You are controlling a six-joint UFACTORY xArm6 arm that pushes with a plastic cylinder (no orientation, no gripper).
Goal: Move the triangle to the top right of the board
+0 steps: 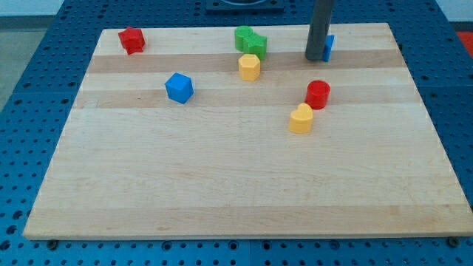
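Note:
A blue block (329,47), most likely the triangle, lies near the view's top right and is mostly hidden behind my rod; only its right edge shows. My tip (315,58) rests on the board right against that block's left side. The wooden board (244,177) fills most of the view.
A red block (131,40) sits at the top left. A green block (250,40) lies at top centre with a yellow hexagonal block (250,66) just below it. A blue block (179,87) is left of centre. A red cylinder (318,94) touches a yellow block (301,119) right of centre.

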